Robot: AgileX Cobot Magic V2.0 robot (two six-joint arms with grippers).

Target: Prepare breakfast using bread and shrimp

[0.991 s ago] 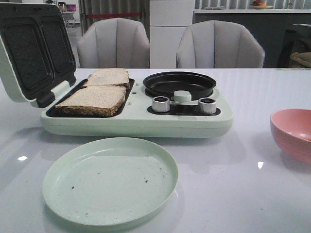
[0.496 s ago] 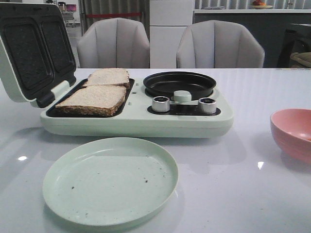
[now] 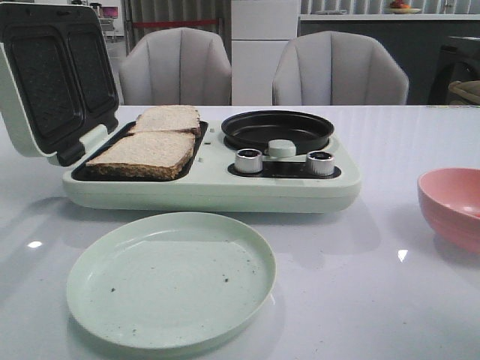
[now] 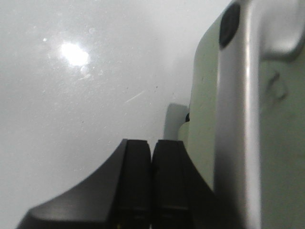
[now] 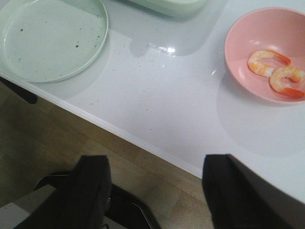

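Observation:
Two slices of bread [image 3: 142, 152] lie side by side on the dark griddle of the pale green breakfast maker [image 3: 210, 191], whose lid [image 3: 52, 82] stands open at the left. Two shrimp [image 5: 267, 64] rest in the pink bowl [image 5: 238, 43] at the table's right. My left gripper [image 4: 151, 160] is shut on the lid's silver handle [image 4: 233, 119]. My right gripper [image 5: 156, 162] is open and empty, hanging over the table's front edge, short of the bowl. Neither gripper shows in the front view.
A pale green plate [image 3: 171, 279] with dark crumbs sits in front of the maker. A black round pan [image 3: 277, 129] and two silver knobs [image 3: 248, 160] occupy the maker's right half. Two grey chairs [image 3: 176, 67] stand behind the table. The pink bowl [image 3: 450, 202] is near the right edge.
The open lid has shifted very slightly. Bread, plate and bowl have not moved.

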